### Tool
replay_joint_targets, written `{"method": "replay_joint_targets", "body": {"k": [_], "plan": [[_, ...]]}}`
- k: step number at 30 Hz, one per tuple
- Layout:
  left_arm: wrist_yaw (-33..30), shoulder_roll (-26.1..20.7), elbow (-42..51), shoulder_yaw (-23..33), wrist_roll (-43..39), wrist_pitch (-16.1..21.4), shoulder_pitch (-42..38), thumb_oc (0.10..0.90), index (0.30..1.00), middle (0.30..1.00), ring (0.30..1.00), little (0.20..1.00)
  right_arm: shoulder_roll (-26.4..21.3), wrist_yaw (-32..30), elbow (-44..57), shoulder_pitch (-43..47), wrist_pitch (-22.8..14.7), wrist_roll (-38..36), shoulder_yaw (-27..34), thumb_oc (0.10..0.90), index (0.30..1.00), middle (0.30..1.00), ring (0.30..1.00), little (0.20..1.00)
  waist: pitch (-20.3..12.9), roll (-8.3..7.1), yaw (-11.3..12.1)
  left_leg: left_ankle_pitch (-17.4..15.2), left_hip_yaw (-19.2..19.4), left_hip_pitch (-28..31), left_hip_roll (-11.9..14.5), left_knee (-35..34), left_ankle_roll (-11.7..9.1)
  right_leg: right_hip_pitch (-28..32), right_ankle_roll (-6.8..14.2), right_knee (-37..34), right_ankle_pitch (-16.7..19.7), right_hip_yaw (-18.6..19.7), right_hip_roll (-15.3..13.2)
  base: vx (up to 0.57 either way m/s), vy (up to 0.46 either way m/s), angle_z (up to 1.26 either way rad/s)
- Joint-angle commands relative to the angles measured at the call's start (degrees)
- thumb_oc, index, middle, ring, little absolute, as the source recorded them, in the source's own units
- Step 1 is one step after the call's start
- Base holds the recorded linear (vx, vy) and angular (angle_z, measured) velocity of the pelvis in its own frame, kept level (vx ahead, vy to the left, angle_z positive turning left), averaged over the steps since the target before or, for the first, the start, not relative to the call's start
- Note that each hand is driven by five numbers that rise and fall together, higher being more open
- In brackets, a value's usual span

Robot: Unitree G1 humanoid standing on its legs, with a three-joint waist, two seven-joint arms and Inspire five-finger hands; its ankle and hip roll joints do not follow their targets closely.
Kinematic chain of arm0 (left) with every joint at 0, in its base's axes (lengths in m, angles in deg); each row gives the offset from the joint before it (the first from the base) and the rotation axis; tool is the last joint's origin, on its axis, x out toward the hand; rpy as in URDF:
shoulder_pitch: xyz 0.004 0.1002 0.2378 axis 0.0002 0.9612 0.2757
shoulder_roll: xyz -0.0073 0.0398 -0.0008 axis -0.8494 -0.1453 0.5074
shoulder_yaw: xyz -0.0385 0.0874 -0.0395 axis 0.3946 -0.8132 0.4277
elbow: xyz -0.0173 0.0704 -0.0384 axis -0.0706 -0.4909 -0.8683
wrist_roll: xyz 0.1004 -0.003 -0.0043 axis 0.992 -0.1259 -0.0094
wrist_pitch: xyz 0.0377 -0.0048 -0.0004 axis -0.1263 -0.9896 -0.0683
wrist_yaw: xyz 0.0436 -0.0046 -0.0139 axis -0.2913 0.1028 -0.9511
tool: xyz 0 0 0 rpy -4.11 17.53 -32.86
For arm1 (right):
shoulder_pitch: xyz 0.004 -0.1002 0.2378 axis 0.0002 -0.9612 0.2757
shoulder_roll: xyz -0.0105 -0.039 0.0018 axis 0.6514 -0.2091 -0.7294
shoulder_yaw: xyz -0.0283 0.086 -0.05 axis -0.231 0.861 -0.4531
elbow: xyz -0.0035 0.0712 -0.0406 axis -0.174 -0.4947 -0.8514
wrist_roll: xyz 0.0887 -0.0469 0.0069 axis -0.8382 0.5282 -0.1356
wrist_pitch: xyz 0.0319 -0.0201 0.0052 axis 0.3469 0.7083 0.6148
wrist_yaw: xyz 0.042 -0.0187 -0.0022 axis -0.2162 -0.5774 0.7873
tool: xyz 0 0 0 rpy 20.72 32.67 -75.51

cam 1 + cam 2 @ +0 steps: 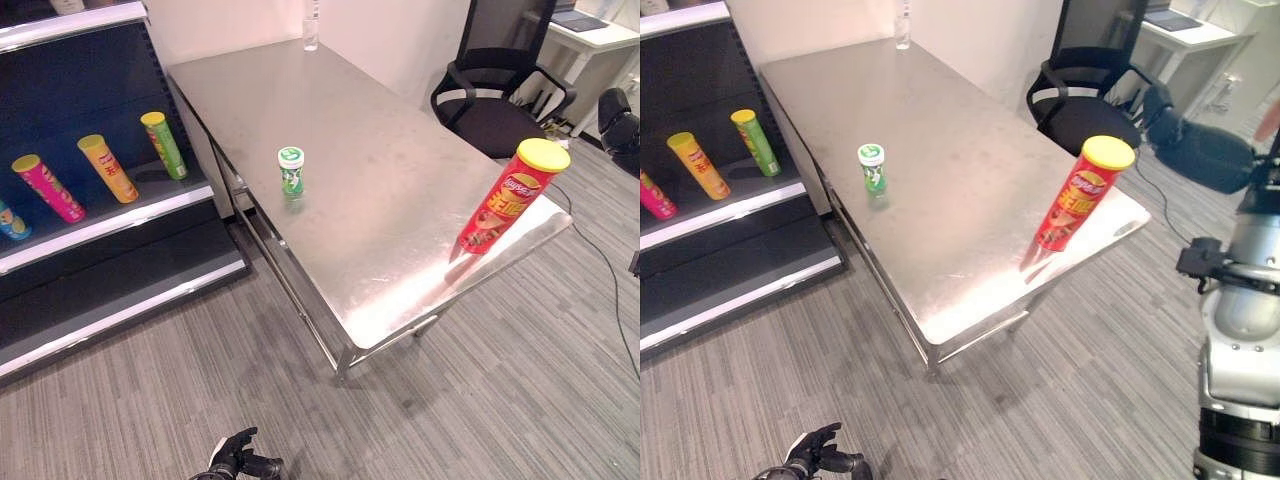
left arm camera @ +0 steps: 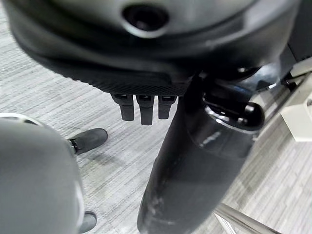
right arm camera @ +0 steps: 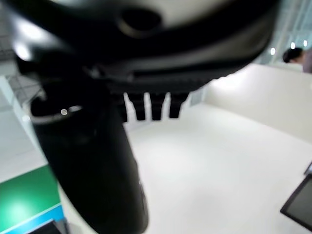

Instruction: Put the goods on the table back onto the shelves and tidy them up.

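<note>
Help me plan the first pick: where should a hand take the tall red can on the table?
Grip the tall red can around its middle, coming from the table's near edge. It stands upright near that corner with nothing beside it, so a side wrap looks safest.

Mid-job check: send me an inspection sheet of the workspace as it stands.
Surface: steel table, mostly bare.
Job's things: red can upright near the table's corner; small green can upright mid-table; pink can, orange can and green can stand on the shelf.
Clutter: clear bottle at the table's far end.
Hands: left hand low over the floor, fingers relaxed; right hand empty, fingers straight.
Cables: nothing seen on the table.
Surroundings: black office chair, white desk.
</note>
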Motion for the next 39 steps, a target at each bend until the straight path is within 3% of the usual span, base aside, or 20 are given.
{"method": "replay_joint_targets", "body": {"k": [1, 7, 13, 27, 36, 39], "plan": [[-0.2, -1.5, -1.2, -1.5, 1.6, 1.9, -2.8, 0.800, 0.900, 0.900, 0.900, 0.900, -3.5, -1.4, 0.3, 1.8, -3.6, -0.2, 3.5, 0.800, 0.900, 0.900, 0.900, 0.900, -4.0, -0.62, 2.7, -9.1, 3.1, 5.3, 0.3, 0.2, -2.9, -4.4, 7.7, 3.6, -2.2, -0.3, -1.7, 0.00, 0.003, -0.04], [0.2, -1.7, -0.8, -2.1, 1.4, 1.8, -3.0, 0.800, 0.900, 0.900, 0.900, 0.900, -3.2, 1.2, -3.2, 2.9, -3.3, -5.1, 1.1, 0.800, 0.900, 0.900, 0.900, 0.900, -4.0, -0.55, 2.9, -9.3, 3.4, 5.9, 0.3, 0.3, -3.0, -3.9, 7.6, 3.2, -2.1, -0.3, -1.6, 0.01, -0.001, -0.05], [0.5, -1.8, -0.7, -2.2, 1.4, 1.7, -3.0, 0.800, 0.900, 0.900, 0.900, 0.900, -4.5, 2.5, -6.3, 3.2, -2.2, -5.5, -0.5, 0.800, 0.900, 0.900, 0.900, 0.900, -4.1, -0.28, 3.0, -9.3, 3.4, 6.2, 0.4, 0.2, -3.1, -3.5, 7.6, 3.1, -2.2, -0.7, -1.6, 0.00, -0.002, 0.01], [1.3, -2.4, -0.6, -2.6, 1.1, 1.8, -2.5, 0.800, 0.900, 0.900, 0.900, 0.900, -10.5, 7.1, -14.2, 4.0, 0.5, -7.4, -5.3, 0.800, 0.900, 0.900, 0.900, 0.900, -3.5, -0.39, 3.4, -8.8, 2.6, 6.1, 0.3, 0.2, -3.5, -3.2, 7.6, 3.2, -2.2, -1.8, -1.6, 0.00, -0.005, 0.02], [2.5, -2.6, -0.6, -3.4, -0.3, 2.0, -1.3, 0.800, 0.900, 0.900, 0.900, 0.900, -11.2, 12.8, -18.7, 6.3, -0.1, -19.0, -8.2, 0.800, 0.900, 0.900, 0.900, 0.900, -3.3, -0.76, 4.1, -8.5, 1.9, 5.7, 0.5, 0.2, -4.0, -3.0, 7.5, 3.2, -2.2, -2.8, -1.6, 0.00, -0.013, 0.01], [2.4, -2.6, -0.7, -3.3, -0.5, 2.0, -1.0, 0.800, 0.900, 0.900, 0.900, 0.900, -12.4, 12.0, -20.3, 6.5, 0.4, -17.0, -8.2, 0.800, 0.900, 0.900, 0.900, 0.900, -3.3, -0.88, 4.2, -8.4, 1.7, 5.6, 0.5, 0.2, -4.0, -3.0, 7.5, 3.4, -2.2, -3.2, -1.6, 0.02, -0.030, 0.11]]}}
